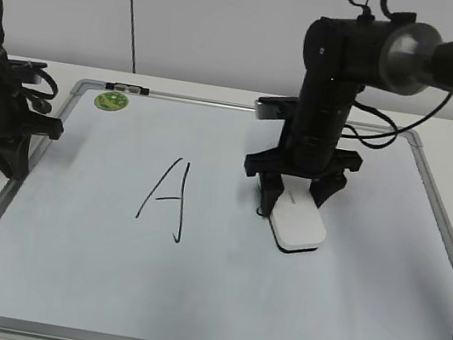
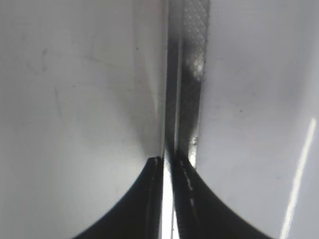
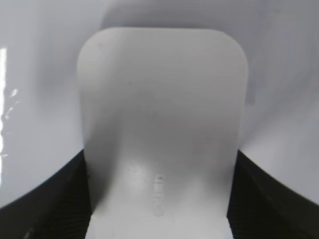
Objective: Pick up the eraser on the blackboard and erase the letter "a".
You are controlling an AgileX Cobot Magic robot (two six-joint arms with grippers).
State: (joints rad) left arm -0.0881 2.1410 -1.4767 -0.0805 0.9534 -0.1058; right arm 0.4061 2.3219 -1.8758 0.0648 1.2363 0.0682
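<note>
The right arm reaches in from the upper right and points its wrist straight down; the right gripper (image 1: 295, 200) has its two fingers clamped on the eraser (image 1: 298, 221). The left arm stands at the left edge, and the left gripper (image 2: 167, 164) shows its fingers pressed together.

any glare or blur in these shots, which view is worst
Left wrist view is worst: soft throughout, with a blown-out patch on the blackboard frame and a bright streak at right. Right wrist view: the eraser is close and slightly soft, glare specks at left. Exterior view is sharp and evenly lit, only a faint shadow under the right gripper.
</note>
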